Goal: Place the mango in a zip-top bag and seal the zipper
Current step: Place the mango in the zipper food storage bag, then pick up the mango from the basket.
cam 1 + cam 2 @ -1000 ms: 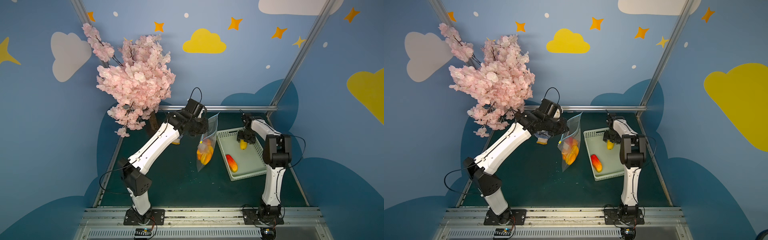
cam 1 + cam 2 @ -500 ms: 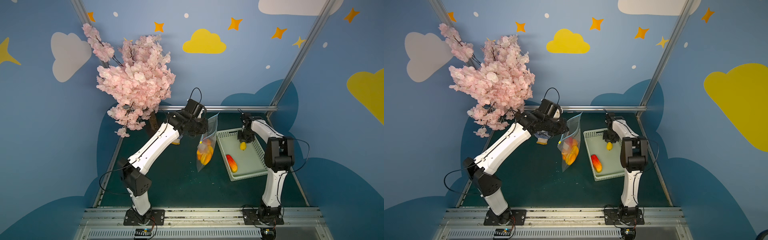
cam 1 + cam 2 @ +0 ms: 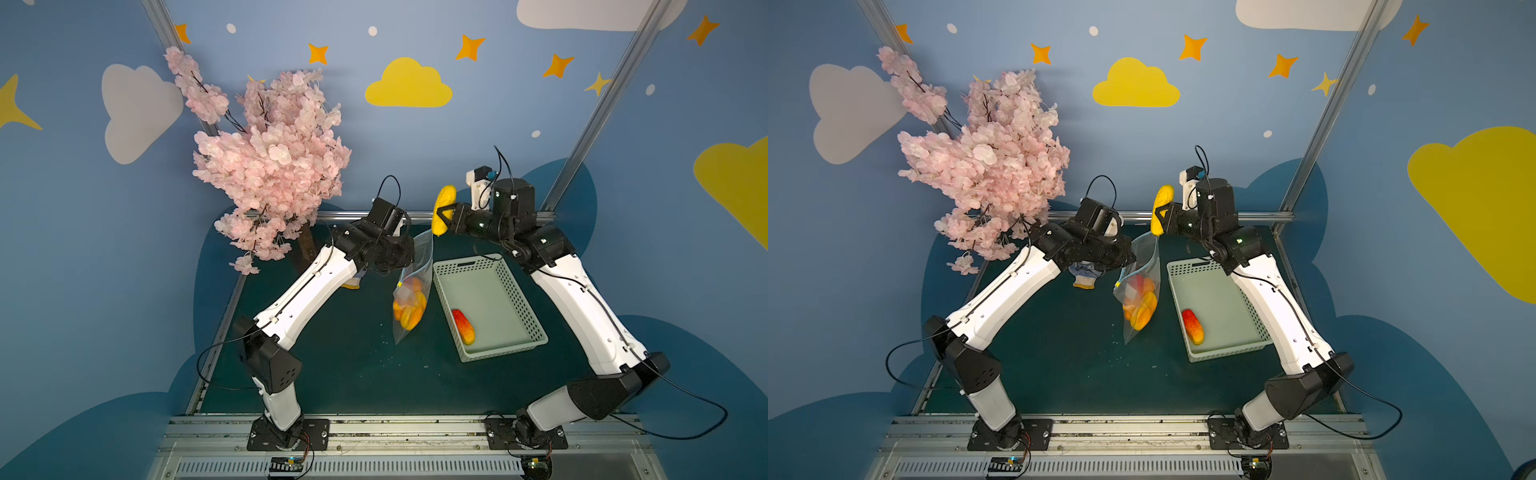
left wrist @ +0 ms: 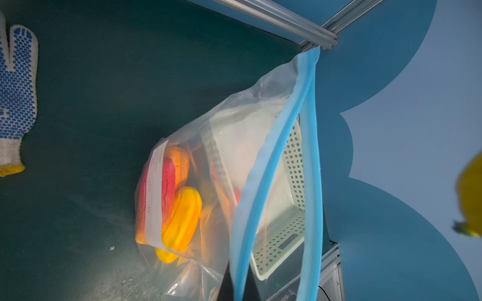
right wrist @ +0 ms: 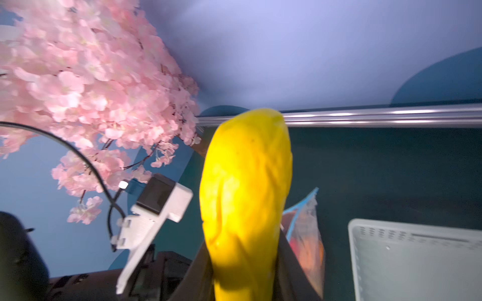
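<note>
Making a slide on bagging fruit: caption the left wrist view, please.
Zip-top bag hangs open, blue zipper parted, mangoes inside; a dotted glove lies on the mat.

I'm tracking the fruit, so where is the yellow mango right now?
In both top views the yellow mango hangs in mid-air in the right gripper, just above the upper corner of the zip-top bag.

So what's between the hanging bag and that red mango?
The perforated side wall of the green basket: the red mango lies inside it, the zip-top bag hangs just outside. Both top views show this.
</note>
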You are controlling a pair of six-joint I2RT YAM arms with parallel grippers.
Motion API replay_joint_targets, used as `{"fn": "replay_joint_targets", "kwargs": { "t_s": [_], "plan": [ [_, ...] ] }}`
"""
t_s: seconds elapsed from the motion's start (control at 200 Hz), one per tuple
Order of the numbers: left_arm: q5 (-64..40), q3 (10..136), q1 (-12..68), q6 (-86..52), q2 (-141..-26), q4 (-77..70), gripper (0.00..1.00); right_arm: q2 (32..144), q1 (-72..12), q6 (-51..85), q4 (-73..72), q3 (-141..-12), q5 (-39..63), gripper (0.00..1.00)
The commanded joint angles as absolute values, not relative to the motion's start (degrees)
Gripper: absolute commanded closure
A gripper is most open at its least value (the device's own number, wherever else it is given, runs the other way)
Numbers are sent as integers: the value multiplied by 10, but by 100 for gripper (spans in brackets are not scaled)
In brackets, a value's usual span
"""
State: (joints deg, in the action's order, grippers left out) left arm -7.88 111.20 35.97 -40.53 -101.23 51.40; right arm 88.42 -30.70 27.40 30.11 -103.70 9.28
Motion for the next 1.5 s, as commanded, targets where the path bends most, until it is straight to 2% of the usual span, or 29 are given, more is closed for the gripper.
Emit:
{"fn": "replay_joint_targets", "kwargs": {
  "t_s": [0.0,0.24,0.44,0.536,0.686,0.786,0.956,1.151,1.266,1.382,1.497],
  "plan": [
    [-78,1114,356,-411,-995,515,97,902,-328,294,255,-1001,110,79],
    [-83,1119,355,-421,-994,521,97,915,-350,270,231,-960,91,80],
    [-79,1122,355,-425,-994,525,97,878,-370,242,234,-903,57,76],
    [-77,1128,356,-424,-996,529,97,864,-378,225,243,-890,52,67],
    [-76,1128,356,-423,-994,528,97,840,-392,202,292,-912,23,35],
    [-76,1127,356,-422,-993,528,97,821,-393,197,326,-939,-12,25],
    [-76,1123,357,-422,-990,527,97,788,-379,191,421,-957,-67,22],
    [-75,1124,356,-421,-990,527,97,717,-317,241,577,-793,-30,23],
    [-79,1121,357,-422,-989,525,97,691,-271,271,600,-676,34,23],
    [-82,1119,358,-422,-989,525,97,720,-244,260,578,-626,60,23],
    [-83,1119,358,-420,-988,525,97,791,-236,239,598,-629,-11,23]
  ]
}}
